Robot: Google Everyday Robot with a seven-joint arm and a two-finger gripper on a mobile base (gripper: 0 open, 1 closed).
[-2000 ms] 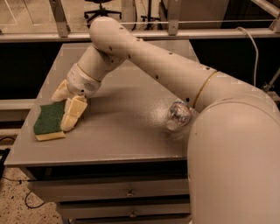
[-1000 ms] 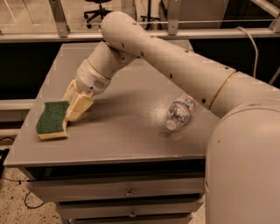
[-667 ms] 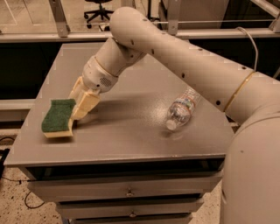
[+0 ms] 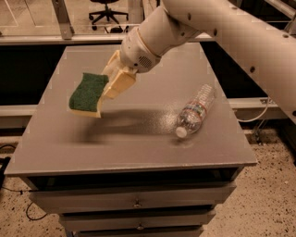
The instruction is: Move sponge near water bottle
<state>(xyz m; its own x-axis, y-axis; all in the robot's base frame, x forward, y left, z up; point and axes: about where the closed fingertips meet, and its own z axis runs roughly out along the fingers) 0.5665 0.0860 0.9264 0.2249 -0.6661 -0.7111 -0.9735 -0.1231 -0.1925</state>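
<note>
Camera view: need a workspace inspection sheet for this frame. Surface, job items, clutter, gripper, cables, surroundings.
Surface: grey table top, drawers beneath.
Job's things: sponge held above the table's left half, green side up, its shadow on the top below; water bottle lying on its side on the right half, white cap toward the front edge, apart from the sponge.
Clutter: nothing seen.
Grippers: gripper above the table, left of centre, jaws shut on the sponge's right edge.
Cables: pale cable hanging right of the table.
Surroundings: office chair behind; speckled floor.
</note>
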